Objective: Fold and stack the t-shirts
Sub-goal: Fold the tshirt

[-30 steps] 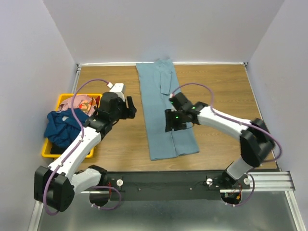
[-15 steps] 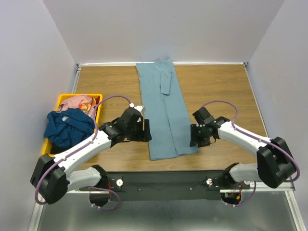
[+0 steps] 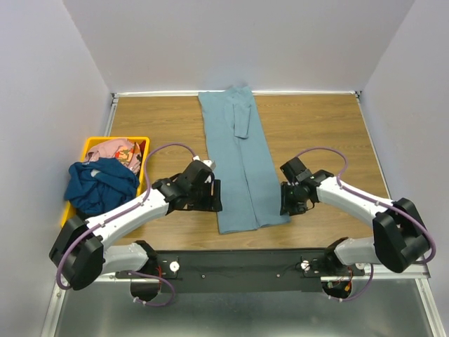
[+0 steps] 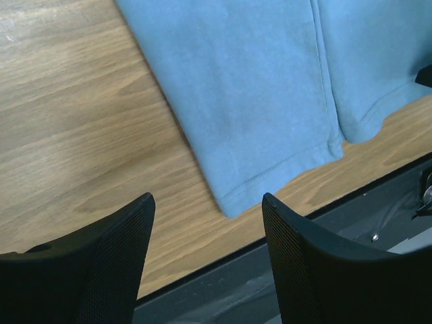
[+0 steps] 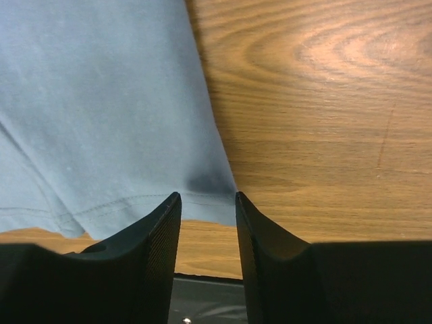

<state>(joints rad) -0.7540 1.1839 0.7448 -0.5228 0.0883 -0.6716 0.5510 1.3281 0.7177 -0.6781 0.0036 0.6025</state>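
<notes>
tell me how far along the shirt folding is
Done: the blue-grey shirt lies folded lengthwise into a long strip. In hand: the left gripper and right gripper, both open, sit at its near hem corners, nothing gripped yet. Left: folding it short, then the navy shirt and pink shirt, piled in the yellow bin.

Robot lab: white-walled booth, alu rail.
</notes>
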